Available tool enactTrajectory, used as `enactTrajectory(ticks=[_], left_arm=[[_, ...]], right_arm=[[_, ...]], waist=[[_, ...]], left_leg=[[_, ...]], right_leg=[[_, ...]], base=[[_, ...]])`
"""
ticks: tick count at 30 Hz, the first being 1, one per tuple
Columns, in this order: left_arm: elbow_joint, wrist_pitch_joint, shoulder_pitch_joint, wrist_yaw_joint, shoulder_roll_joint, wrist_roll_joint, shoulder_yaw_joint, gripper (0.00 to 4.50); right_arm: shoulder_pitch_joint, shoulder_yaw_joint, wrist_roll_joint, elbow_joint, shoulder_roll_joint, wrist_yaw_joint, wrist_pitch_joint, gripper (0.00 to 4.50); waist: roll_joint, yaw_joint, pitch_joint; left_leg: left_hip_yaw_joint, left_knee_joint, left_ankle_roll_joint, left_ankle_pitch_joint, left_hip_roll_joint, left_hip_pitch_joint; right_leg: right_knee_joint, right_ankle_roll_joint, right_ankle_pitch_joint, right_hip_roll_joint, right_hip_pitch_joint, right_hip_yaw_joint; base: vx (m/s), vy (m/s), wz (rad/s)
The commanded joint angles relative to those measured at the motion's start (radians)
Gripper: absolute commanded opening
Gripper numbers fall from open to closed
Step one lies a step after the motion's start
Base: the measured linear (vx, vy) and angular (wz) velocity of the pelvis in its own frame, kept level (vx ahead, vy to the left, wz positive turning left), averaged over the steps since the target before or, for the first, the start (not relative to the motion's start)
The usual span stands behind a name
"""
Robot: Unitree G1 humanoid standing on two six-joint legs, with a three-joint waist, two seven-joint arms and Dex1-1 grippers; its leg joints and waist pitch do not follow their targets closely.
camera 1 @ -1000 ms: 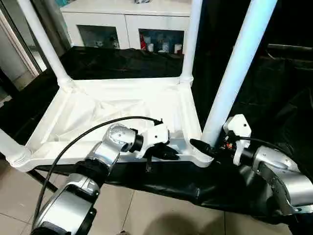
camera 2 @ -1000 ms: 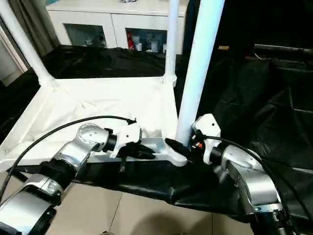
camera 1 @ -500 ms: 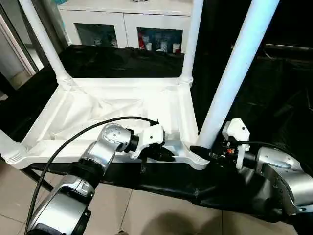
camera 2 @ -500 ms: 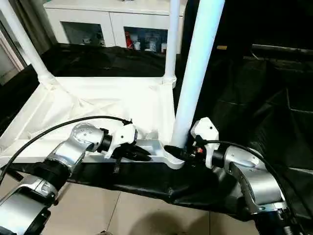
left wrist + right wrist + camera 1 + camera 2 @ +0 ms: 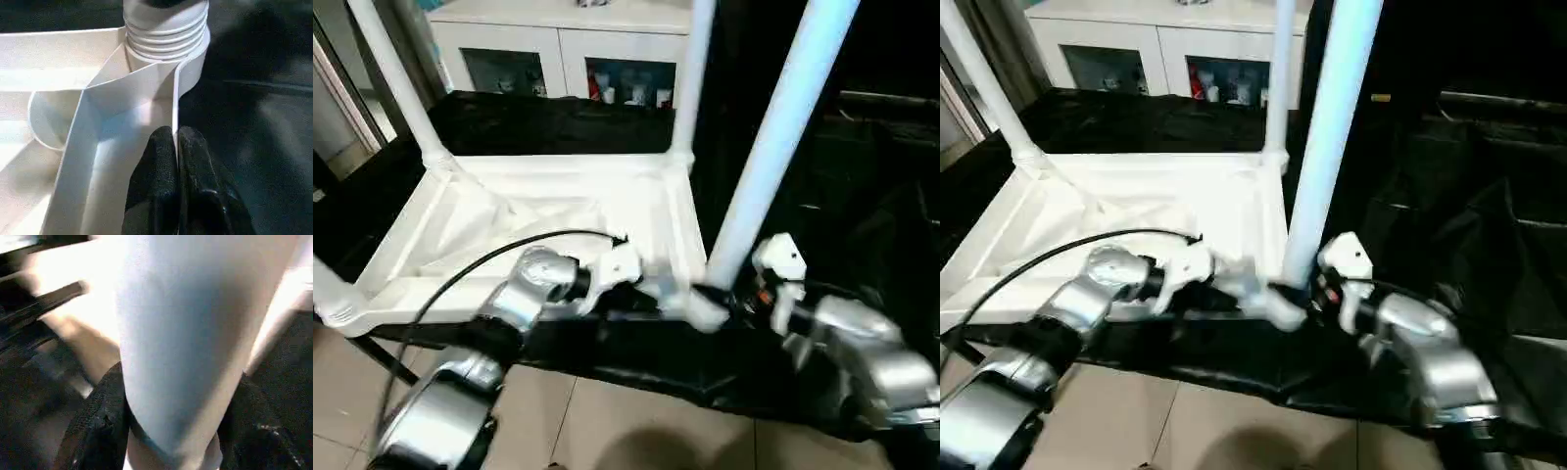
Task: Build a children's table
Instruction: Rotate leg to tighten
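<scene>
The white children's table lies upside down; its top rests on black cloth with its legs standing up from the corner sockets. My left gripper is shut on the thin rim wall of the top, close to the ribbed socket of the near right corner. In the eye views it sits at the front edge. My right gripper is at the foot of the near right leg. Its black fingers press on both sides of that leg.
A white glass-door cabinet stands behind the table. Black cloth covers the surface to the right and back. Tiled floor lies below the front edge. My left arm's black cable arcs over the top. Further legs rise at the back.
My right gripper was already at the foot of the near right leg and its fingers have closed onto it. The left gripper has kept its hold on the rim.
</scene>
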Motion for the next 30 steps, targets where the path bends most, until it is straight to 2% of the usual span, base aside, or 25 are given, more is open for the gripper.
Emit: enactTrajectory(ticks=[1, 3, 5, 6, 7, 9, 10, 15, 16, 19, 22, 23, 24, 25, 26, 27, 28, 29, 30], left_arm=[[0.052, 0.032, -0.018, 0.129, -0.013, 0.026, 0.014, 0.00], [0.097, 0.055, -0.046, 0.221, -0.049, 0.029, 0.025, 0.00], [0.138, 0.067, -0.070, 0.299, -0.082, 0.031, 0.032, 0.00], [0.139, 0.067, -0.071, 0.302, -0.084, 0.031, 0.032, 0.00], [0.186, 0.070, -0.095, 0.342, -0.121, 0.024, 0.042, 0.00], [0.205, 0.067, -0.103, 0.354, -0.136, 0.020, 0.048, 0.00], [0.232, 0.058, -0.115, 0.364, -0.150, 0.023, 0.056, 0.00], [0.255, 0.047, -0.122, 0.340, -0.144, 0.021, 0.051, 0.00], [0.256, 0.042, -0.122, 0.324, -0.139, 0.019, 0.049, 0.00], [0.262, 0.026, -0.122, 0.290, -0.129, 0.019, 0.046, 0.00], [0.248, -0.024, -0.105, 0.180, -0.093, 0.012, 0.046, 0.00], [0.245, -0.030, -0.101, 0.162, -0.086, 0.011, 0.046, 0.00], [0.245, -0.030, -0.101, 0.162, -0.086, 0.011, 0.046, 0.00], [0.232, -0.067, -0.085, 0.087, -0.061, 0.004, 0.040, 0.00], [0.220, -0.074, -0.075, 0.043, -0.047, -0.003, 0.036, 0.00], [0.220, -0.074, -0.075, 0.043, -0.047, -0.003, 0.036, 0.00], [0.188, -0.096, -0.054, -0.049, -0.026, -0.024, 0.031, 0.00], [0.155, -0.097, -0.035, -0.127, -0.006, -0.042, 0.025, 0.00], [0.125, -0.105, -0.019, -0.189, 0.013, -0.054, 0.017, 0.00]], right_arm=[[0.017, 0.008, -0.055, 0.055, 0.022, -0.098, 0.031, 1.93], [-0.010, 0.002, -0.079, 0.085, 0.098, -0.225, 0.050, 1.93], [-0.045, -0.004, -0.095, 0.125, 0.171, -0.335, 0.066, 1.93], [-0.047, -0.004, -0.096, 0.127, 0.174, -0.339, 0.067, 1.93], [-0.090, 0.002, -0.119, 0.179, 0.240, -0.431, 0.071, 1.93], [-0.112, 0.012, -0.128, 0.205, 0.258, -0.442, 0.058, 1.93], [-0.140, 0.023, -0.139, 0.238, 0.276, -0.447, 0.026, 1.93], [-0.164, 0.025, -0.127, 0.241, 0.282, -0.398, -0.019, 1.93], [-0.163, 0.022, -0.113, 0.226, 0.272, -0.363, -0.030, 2.49], [-0.158, 0.025, -0.089, 0.191, 0.246, -0.296, -0.021, 2.65], [-0.130, 0.093, -0.084, 0.093, 0.122, -0.118, 0.020, 2.98], [-0.122, 0.105, -0.083, 0.074, 0.098, -0.088, 0.023, 3.07], [-0.122, 0.105, -0.083, 0.074, 0.098, -0.088, 0.023, 3.07], [-0.098, 0.117, -0.067, 0.026, 0.032, -0.009, 0.038, 3.17], [-0.083, 0.120, -0.055, 0.000, -0.004, 0.037, 0.043, 3.17], [-0.083, 0.120, -0.055, 0.000, -0.004, 0.037, 0.043, 3.17], [-0.066, 0.114, -0.035, -0.026, -0.044, 0.086, 0.053, 3.17], [-0.049, 0.107, -0.019, -0.051, -0.078, 0.136, 0.060, 3.17], [-0.037, 0.098, -0.006, -0.068, -0.102, 0.169, 0.070, 3.17]], waist=[[-0.019, -0.004, -0.050], [-0.013, -0.010, -0.049], [-0.010, -0.022, -0.051], [-0.010, -0.026, -0.050], [-0.009, -0.031, -0.051], [-0.012, -0.036, -0.052], [-0.010, -0.039, -0.052], [-0.011, -0.042, -0.055], [-0.011, -0.041, -0.054], [-0.014, -0.039, -0.057], [-0.018, -0.034, -0.059], [-0.019, -0.032, -0.061], [-0.019, -0.030, -0.060], [-0.019, -0.031, -0.062], [-0.019, -0.028, -0.064], [-0.020, -0.023, -0.066], [-0.017, -0.021, -0.067], [-0.018, -0.019, -0.069], [-0.017, -0.017, -0.070]], left_leg=[[-0.013, -0.080, 0.016, -0.312, 0.024, 0.008], [-0.015, -0.082, 0.014, -0.340, 0.023, 0.011], [-0.022, -0.087, 0.006, -0.355, 0.022, 0.006], [-0.022, -0.088, 0.006, -0.358, 0.021, 0.005], [-0.023, -0.088, 0.003, -0.380, 0.020, 0.009], [-0.024, -0.089, 0.004, -0.383, 0.018, 0.006], [-0.023, -0.088, 0.012, -0.382, 0.017, 0.007], [-0.020, -0.088, 0.038, -0.366, 0.021, 0.005], [-0.019, -0.089, 0.042, -0.359, 0.022, 0.005], [-0.016, -0.087, 0.058, -0.337, 0.024, 0.002], [-0.013, -0.084, 0.075, -0.288, 0.025, -0.001], [-0.014, -0.082, 0.086, -0.259, 0.025, -0.007], [-0.013, -0.082, 0.089, -0.255, 0.027, -0.006], [-0.011, -0.077, 0.094, -0.243, 0.025, -0.007], [-0.012, -0.076, 0.098, -0.226, 0.026, -0.009], [-0.008, -0.072, 0.111, -0.197, 0.027, -0.009], [-0.010, -0.073, 0.123, -0.165, 0.029, -0.010], [-0.011, -0.071, 0.129, -0.141, 0.031, -0.016], [-0.009, -0.069, 0.136, -0.137, 0.032, -0.014]], right_leg=[[-0.105, -0.128, -0.535, -0.050, 0.041, 0.029], [-0.112, -0.115, -0.557, -0.049, 0.034, 0.027], [-0.112, -0.109, -0.547, -0.049, 0.042, 0.020], [-0.115, -0.107, -0.549, -0.048, 0.039, 0.020], [-0.119, -0.105, -0.558, -0.050, 0.036, 0.018], [-0.119, -0.106, -0.552, -0.050, 0.039, 0.017], [-0.121, -0.107, -0.539, -0.049, 0.038, 0.018], [-0.114, -0.146, -0.461, -0.050, 0.041, 0.026], [-0.111, -0.155, -0.443, -0.051, 0.043, 0.027], [-0.106, -0.172, -0.405, -0.051, 0.049, 0.029], [-0.100, -0.185, -0.350, -0.051, 0.054, 0.033], [-0.095, -0.191, -0.321, -0.051, 0.059, 0.033], [-0.094, -0.194, -0.318, -0.052, 0.057, 0.034], [-0.094, -0.206, -0.313, -0.054, 0.055, 0.035], [-0.091, -0.208, -0.299, -0.055, 0.060, 0.034], [-0.085, -0.218, -0.253, -0.054, 0.060, 0.036], [-0.080, -0.238, -0.210, -0.057, 0.063, 0.036], [-0.072, -0.250, -0.165, -0.055, 0.069, 0.035], [-0.070, -0.257, -0.142, -0.053, 0.066, 0.036]], base=[[0.000, 0.000, 0.00], [0.000, 0.000, 0.00], [0.000, 0.000, 0.00], [0.000, 0.000, 0.00], [0.000, 0.000, 0.00], [0.000, 0.000, 0.00], [0.000, 0.000, 0.00], [0.000, 0.000, 0.00], [0.000, 0.000, 0.00], [0.000, 0.000, 0.00], [0.000, 0.000, 0.00], [0.000, 0.000, 0.00], [0.000, 0.000, 0.00], [0.000, 0.000, 0.00], [0.000, 0.000, 0.00], [0.000, 0.000, 0.00], [0.000, 0.000, 0.00], [0.000, 0.000, 0.00], [0.000, 0.000, 0.00]])
